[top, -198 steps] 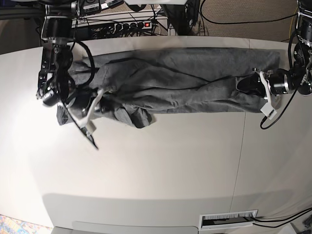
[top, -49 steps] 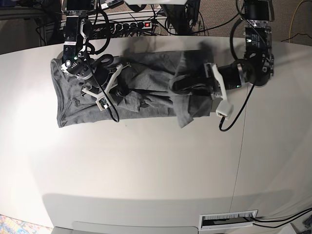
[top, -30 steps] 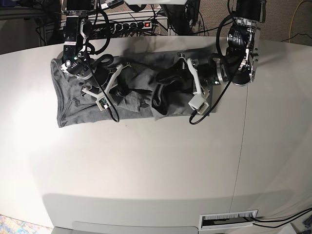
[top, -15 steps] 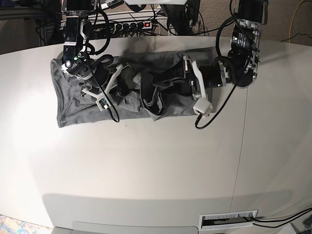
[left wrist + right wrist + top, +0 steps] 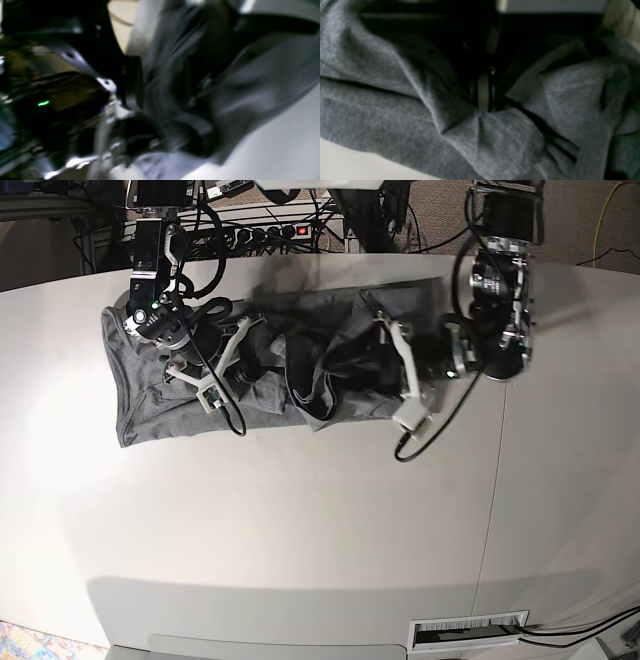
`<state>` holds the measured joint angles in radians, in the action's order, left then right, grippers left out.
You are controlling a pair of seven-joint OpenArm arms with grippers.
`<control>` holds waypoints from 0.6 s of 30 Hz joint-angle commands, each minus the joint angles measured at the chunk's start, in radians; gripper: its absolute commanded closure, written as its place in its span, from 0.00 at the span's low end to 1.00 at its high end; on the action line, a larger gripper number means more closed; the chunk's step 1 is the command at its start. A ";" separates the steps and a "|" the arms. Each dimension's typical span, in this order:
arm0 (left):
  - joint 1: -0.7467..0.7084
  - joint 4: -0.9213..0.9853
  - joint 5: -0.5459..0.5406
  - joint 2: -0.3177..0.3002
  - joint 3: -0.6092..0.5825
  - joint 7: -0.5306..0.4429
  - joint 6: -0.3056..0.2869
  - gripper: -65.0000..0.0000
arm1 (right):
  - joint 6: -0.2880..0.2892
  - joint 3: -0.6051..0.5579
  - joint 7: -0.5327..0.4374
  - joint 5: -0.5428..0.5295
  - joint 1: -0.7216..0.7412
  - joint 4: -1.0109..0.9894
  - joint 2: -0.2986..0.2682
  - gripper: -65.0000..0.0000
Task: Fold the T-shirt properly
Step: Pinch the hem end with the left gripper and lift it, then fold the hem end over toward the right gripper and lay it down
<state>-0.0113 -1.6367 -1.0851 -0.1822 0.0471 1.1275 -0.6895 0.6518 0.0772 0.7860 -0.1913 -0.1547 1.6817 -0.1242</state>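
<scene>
Table (image 5: 300,530) shows in all views; wrists, T-shirt (image 5: 395,100).

No lettering, label, brand or number can be read anywhere in these views. The T-shirt (image 5: 250,370) shows plain grey cloth with no print, and the left wrist view is too blurred to give up any marking. A small white plate (image 5: 468,632) at the table's near edge may carry print, but it is far too small to read.

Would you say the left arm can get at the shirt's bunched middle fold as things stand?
Probably yes: the left gripper is open right over the T-shirt by that fold, nothing lying between. The shut right gripper sits just beyond it.
</scene>
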 commanded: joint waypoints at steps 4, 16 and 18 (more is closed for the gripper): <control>-0.014 -0.018 0.026 -0.068 0.034 0.007 -0.003 0.62 | -0.009 0.003 0.016 0.024 0.008 0.008 -0.006 1.00; -0.117 -0.018 -0.077 -0.091 0.034 -0.002 -0.009 0.65 | -0.009 0.003 0.013 0.024 0.008 0.008 -0.006 1.00; -0.119 -0.018 -0.119 -0.076 0.034 -0.002 -0.009 0.75 | -0.009 0.003 0.013 0.024 0.008 0.008 -0.006 1.00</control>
<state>-0.1436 -1.6371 -1.1694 -0.2539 0.0788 1.1473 -0.6895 0.6518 0.0772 0.7845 -0.1905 -0.1543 1.6821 -0.1242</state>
